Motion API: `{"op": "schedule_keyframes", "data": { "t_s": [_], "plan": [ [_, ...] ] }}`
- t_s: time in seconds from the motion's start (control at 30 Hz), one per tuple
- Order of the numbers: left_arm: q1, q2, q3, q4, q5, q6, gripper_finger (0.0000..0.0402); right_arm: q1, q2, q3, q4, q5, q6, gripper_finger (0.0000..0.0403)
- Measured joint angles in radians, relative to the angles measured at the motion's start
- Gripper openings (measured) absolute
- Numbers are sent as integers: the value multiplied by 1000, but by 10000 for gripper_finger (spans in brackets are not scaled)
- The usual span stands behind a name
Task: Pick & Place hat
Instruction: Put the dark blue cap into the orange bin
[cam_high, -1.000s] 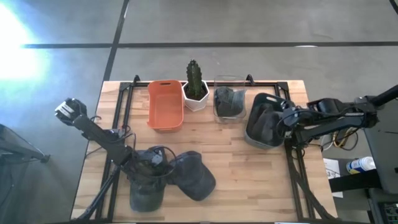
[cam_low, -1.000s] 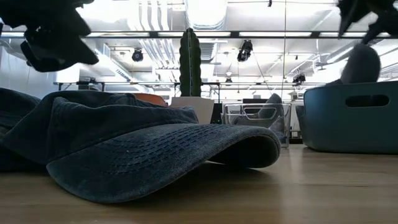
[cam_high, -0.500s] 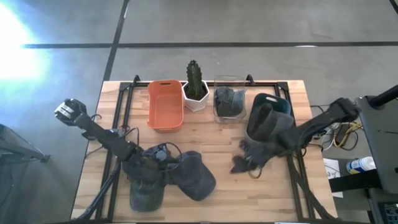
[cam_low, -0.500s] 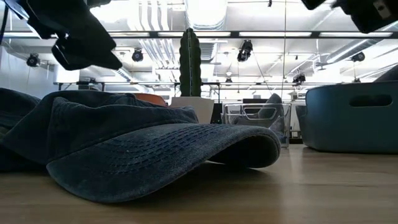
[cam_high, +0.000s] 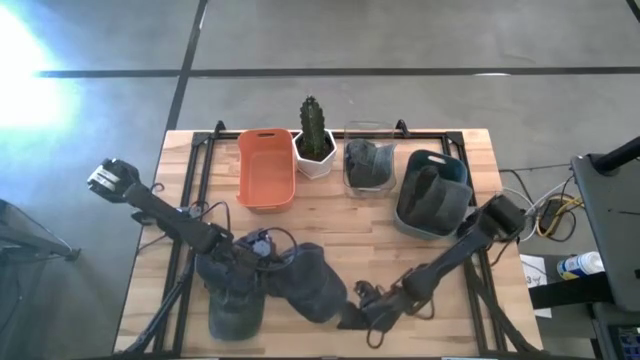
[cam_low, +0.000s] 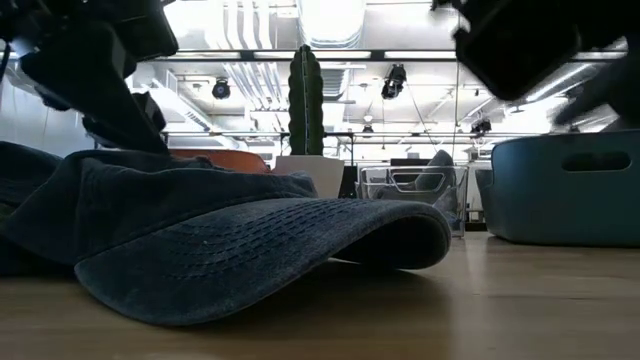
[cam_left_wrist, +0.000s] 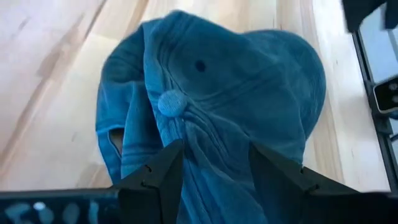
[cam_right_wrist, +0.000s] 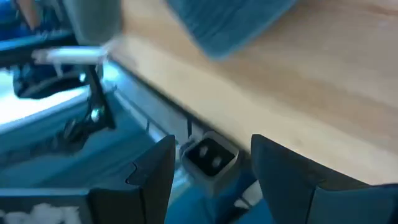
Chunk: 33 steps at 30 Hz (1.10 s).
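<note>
The denim cap (cam_high: 312, 283) lies at the counter's (cam_high: 340, 225) near edge; the left gripper (cam_left_wrist: 208, 163) hovers over it with fingers apart, while the right gripper (cam_high: 362, 318), fingers also apart, sits just beside its brim

- High view: looks straight down on the whole surface (cam_high: 330, 215) and both arms.
- Low view: sits at surface height, facing level across it, very near a dark cap (cam_low: 230, 235); shares the cactus (cam_low: 306, 100) with the high view.
- Left wrist view: looks closely down on that cap.
- Right wrist view: faces the surface's edge at close range.
</note>
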Motion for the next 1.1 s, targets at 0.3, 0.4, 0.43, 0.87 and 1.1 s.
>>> {"op": "schedule_keyframes", "data": {
  "t_s": [0.3, 0.4, 0.43, 0.87, 1.1],
  "plan": [
    [-2, 0, -63, 84, 113, -3, 174, -20, 190, 112, 3, 255, 65, 206],
    [-2, 5, -82, 124, 127, -5, 174, -36, 218, 136, 7, 329, 58, 205],
    [-2, 7, -86, 134, 133, -7, 174, -42, 222, 141, 8, 353, 58, 205],
    [-20, -46, 118, -37, 111, 4, 174, -193, -12, 152, -78, 433, -414, 26],
    [-92, -156, 356, -527, -126, -53, 174, -317, -213, 199, -221, 440, -771, 15]
  ]
}}
